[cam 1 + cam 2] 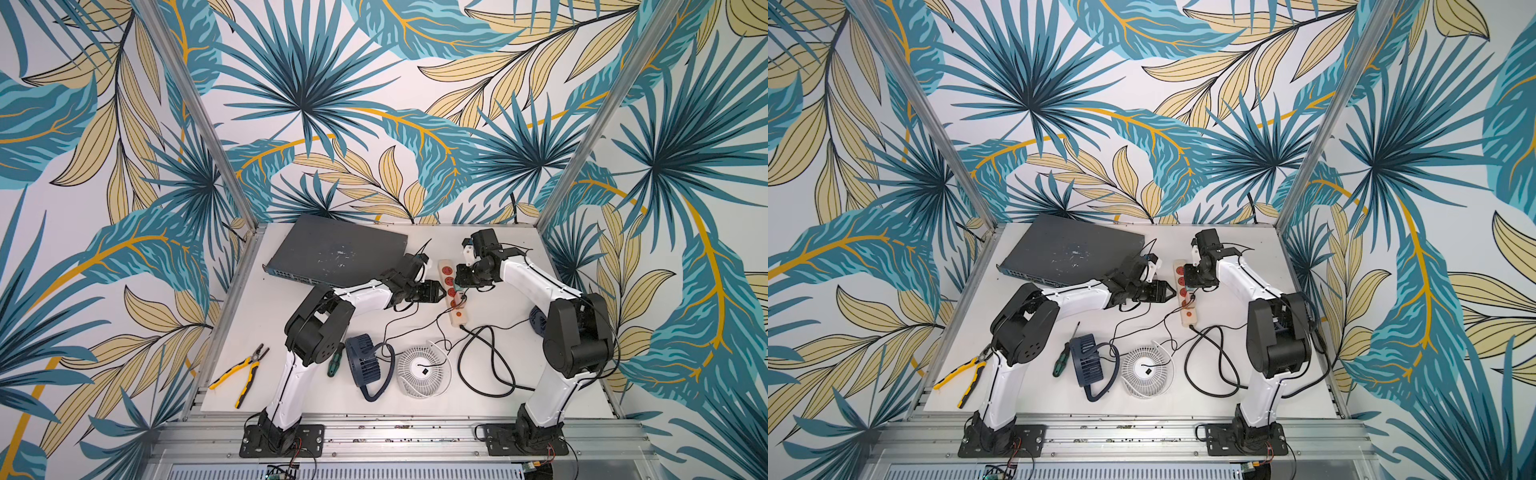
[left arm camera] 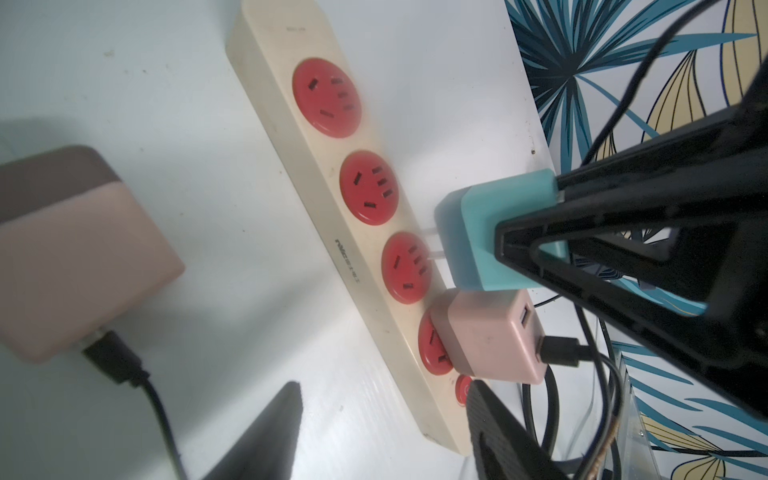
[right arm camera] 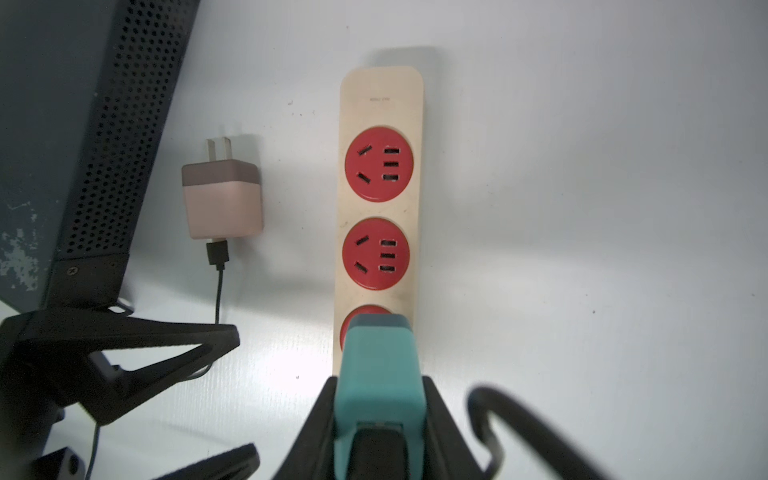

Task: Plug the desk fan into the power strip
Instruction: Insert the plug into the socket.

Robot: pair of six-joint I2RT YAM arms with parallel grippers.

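The cream power strip (image 1: 451, 291) (image 3: 380, 104) lies face up mid-table, its red sockets showing. My right gripper (image 3: 380, 380) is shut on a teal plug (image 2: 490, 232) (image 3: 376, 357), whose two prongs point at the third socket (image 2: 405, 268), their tips right at its face. A pink plug (image 2: 490, 336) sits in the fourth socket. My left gripper (image 2: 386, 386) (image 1: 441, 292) is open beside the strip, its fingers stopping short of it on the left side. A navy desk fan (image 1: 365, 361) and a white desk fan (image 1: 424, 368) lie near the front.
A dark grey network switch (image 1: 336, 253) stands at the back left. A loose pink plug (image 3: 222, 203) with a black cable lies between it and the strip. Yellow pliers (image 1: 241, 374), a green screwdriver (image 1: 334, 361) and loops of black cord (image 1: 490, 361) lie near the front.
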